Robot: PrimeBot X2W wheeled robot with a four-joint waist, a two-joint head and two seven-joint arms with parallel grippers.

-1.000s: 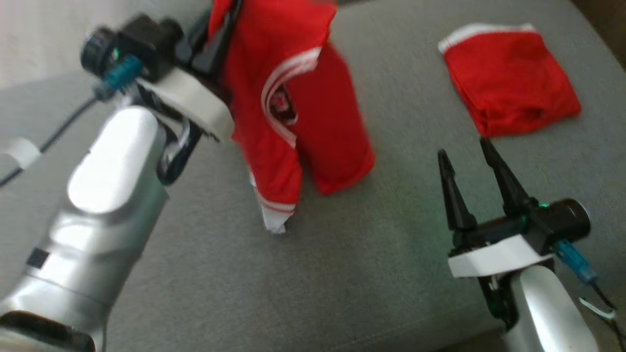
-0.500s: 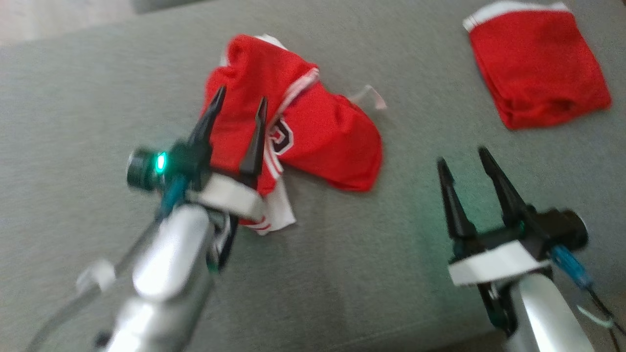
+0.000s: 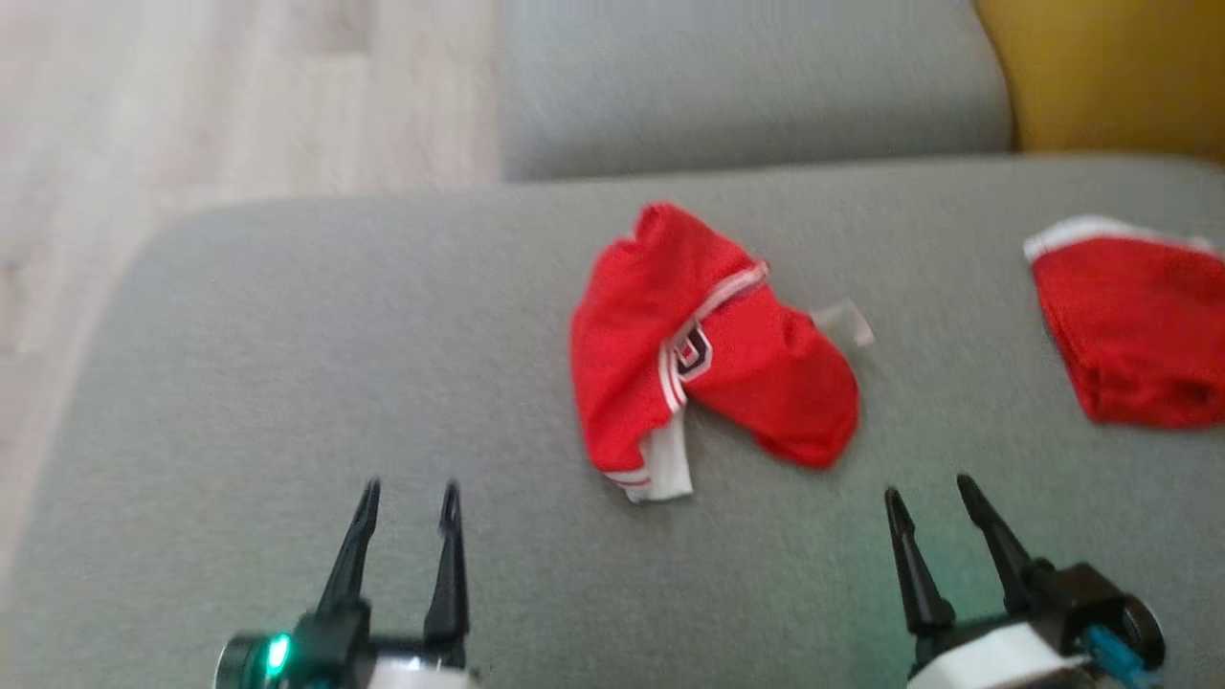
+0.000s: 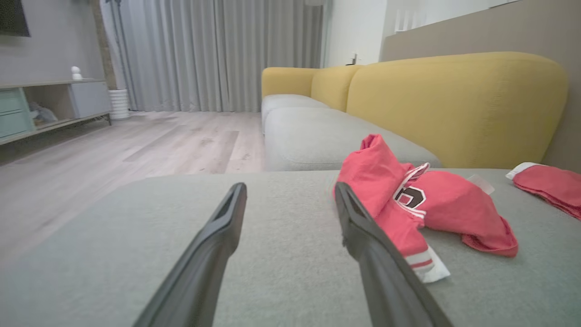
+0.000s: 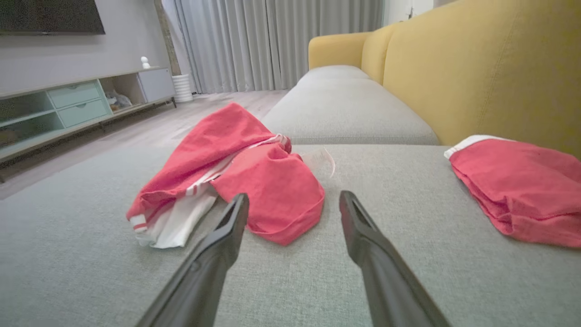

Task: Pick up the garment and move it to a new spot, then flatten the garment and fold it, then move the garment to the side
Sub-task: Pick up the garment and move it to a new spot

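Lying crumpled on the sofa (image 3: 335,364), the jersey (image 3: 708,354) is to be flattened next; left gripper (image 3: 411,485) and right gripper (image 3: 926,485) are held wide, empty.

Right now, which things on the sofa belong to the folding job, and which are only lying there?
Belong to the job:
- crumpled red jersey
- left gripper, open
- right gripper, open

Only lying about:
- second red cloth, at the right
- yellow backrest
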